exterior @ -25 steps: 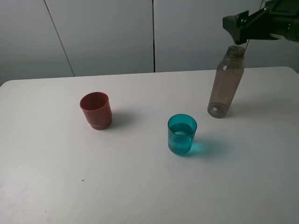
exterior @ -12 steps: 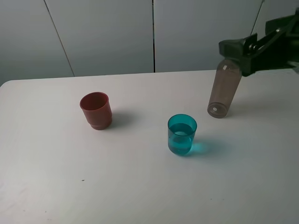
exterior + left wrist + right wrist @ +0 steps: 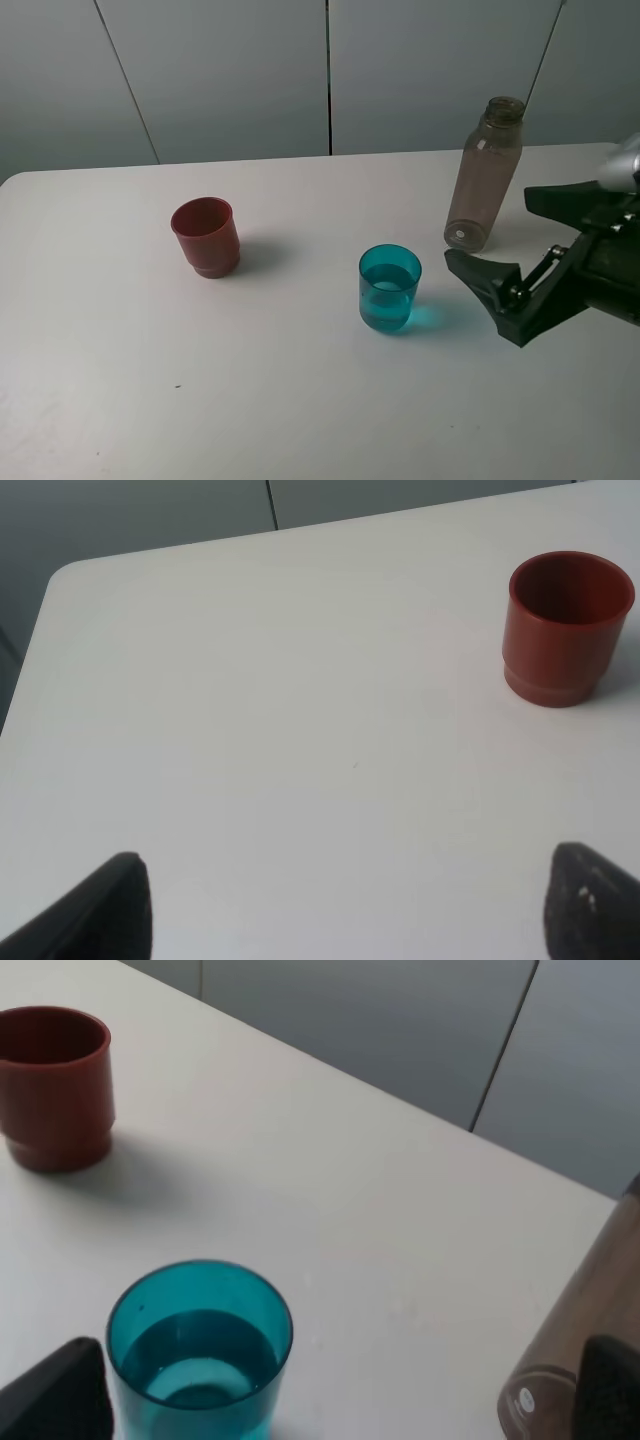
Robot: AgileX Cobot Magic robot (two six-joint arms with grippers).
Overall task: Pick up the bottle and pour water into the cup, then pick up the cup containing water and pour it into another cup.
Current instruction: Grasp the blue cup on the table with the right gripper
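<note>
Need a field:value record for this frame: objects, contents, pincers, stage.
bottle: upright on table, uncapped, nothing holding it
teal cup: upright, partly filled with water
red cup: upright, looks empty, set apart from the teal cup
right pincer: open, empty, near the teal cup, not touching it
left pincer: open, empty, over bare table, red cup ahead of it
stage: water is in the teal cup; pour into the red cup not yet done

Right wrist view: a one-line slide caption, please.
Open right gripper faces translucent teal plastic tumbler of water, opaque red cup beyond.
</note>
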